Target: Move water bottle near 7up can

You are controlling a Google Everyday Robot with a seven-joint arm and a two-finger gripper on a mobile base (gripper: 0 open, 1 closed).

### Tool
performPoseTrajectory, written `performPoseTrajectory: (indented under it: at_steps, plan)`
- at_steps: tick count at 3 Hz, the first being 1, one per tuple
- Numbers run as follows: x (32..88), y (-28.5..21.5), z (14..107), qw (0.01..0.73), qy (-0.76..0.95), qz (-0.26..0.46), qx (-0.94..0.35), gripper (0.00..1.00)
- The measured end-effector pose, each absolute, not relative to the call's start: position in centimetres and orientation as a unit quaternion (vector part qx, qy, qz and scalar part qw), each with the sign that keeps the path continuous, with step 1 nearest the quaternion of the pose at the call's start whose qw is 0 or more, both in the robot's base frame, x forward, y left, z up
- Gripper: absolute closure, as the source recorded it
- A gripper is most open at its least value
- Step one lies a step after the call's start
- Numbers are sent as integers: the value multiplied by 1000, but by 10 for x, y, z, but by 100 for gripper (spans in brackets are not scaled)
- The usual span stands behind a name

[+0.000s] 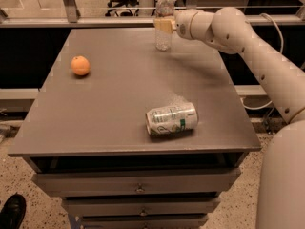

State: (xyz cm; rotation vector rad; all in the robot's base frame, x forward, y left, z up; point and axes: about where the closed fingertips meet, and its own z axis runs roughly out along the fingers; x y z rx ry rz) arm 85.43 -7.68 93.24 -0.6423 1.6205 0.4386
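Observation:
The water bottle (163, 37) stands upright near the far edge of the grey table (109, 104); it is clear with a white cap. My gripper (164, 24) reaches in from the right and its cream fingers (162, 25) are closing around the bottle's middle. The 7up can (171, 119) lies on its side near the front right of the table, silver-white with green markings, well away from the bottle.
An orange fruit (80, 65) sits at the left of the table. My white arm (248, 46) spans the right side above the table edge. Drawers (138, 187) are below the tabletop. A railing (95, 20) runs behind the table.

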Motion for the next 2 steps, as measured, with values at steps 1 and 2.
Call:
performPoseTrajectory:
  at_steps: [1, 2]
  plan:
    - [843, -76, 945, 631, 693, 205, -282, 80]
    - [812, -82, 963, 631, 681, 227, -293, 100]
